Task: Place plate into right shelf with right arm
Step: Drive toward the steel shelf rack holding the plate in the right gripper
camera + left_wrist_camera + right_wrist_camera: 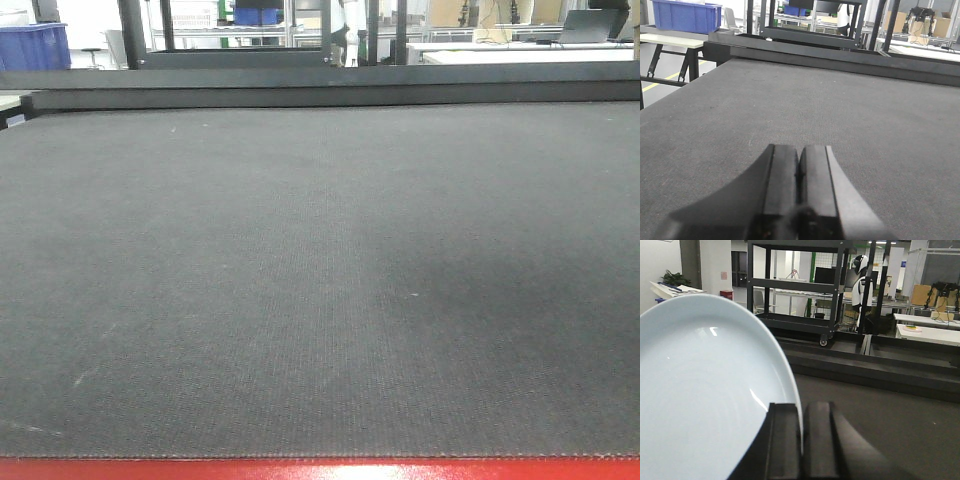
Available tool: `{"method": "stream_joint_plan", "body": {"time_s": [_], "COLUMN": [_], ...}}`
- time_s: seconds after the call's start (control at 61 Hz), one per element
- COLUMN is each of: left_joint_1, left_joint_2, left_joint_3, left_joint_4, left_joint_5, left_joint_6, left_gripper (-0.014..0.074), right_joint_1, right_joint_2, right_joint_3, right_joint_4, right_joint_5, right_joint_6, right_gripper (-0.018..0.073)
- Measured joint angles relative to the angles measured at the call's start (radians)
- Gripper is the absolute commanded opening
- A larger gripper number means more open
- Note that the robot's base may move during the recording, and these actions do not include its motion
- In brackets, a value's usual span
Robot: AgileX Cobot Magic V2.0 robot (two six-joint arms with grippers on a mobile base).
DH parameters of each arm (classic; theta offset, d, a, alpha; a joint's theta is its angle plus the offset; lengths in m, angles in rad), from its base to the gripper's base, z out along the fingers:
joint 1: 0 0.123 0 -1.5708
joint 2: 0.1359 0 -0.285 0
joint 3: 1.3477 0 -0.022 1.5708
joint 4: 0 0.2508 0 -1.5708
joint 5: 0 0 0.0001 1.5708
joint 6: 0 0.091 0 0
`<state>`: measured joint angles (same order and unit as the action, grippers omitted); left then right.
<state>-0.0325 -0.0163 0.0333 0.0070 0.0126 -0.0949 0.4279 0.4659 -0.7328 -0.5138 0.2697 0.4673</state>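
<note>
Dark grey felt covers the desk, from its red front edge to a raised dark ledge at the back.

The plate, white and glossy, is off the desk. The right end effector grips it by the rim, jaws narrow and pinched onto that thin edge. The plate stands nearly on edge and fills the left half of the right wrist view.

We judge this grip to be the main risk. The hold is small, on a smooth sloping rim, and most of the plate hangs out to one side. A quick swing or a knock could make it turn in the jaws or slip free. The plate also hides much of the wrist view, so whatever lies to its left goes unseen.

The left end effector sits low over the desk, its fingers pressed together and holding nothing.

Room is open ahead and to both sides above the felt. The back ledge and a black wheeled cart beyond it are the nearest things to clear. A blue bin rests on a side table to the left. We cannot make out the right shelf in any view, so its clearance is unknown.
</note>
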Motion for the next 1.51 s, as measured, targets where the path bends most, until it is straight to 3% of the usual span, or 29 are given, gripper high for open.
{"method": "stream_joint_plan", "body": {"time_s": [1.508], "left_joint_1": [0.000], "left_joint_2": [0.000], "left_joint_3": [0.000], "left_joint_4": [0.000], "left_joint_5": [0.000], "left_joint_6": [0.000], "left_gripper": [-0.0047], "right_joint_1": [0.000], "right_joint_2": [0.000], "right_joint_3": [0.000], "right_joint_4": [-0.002], "right_joint_5": [-0.005], "right_joint_6": [0.000], "right_gripper": [0.0063]}}
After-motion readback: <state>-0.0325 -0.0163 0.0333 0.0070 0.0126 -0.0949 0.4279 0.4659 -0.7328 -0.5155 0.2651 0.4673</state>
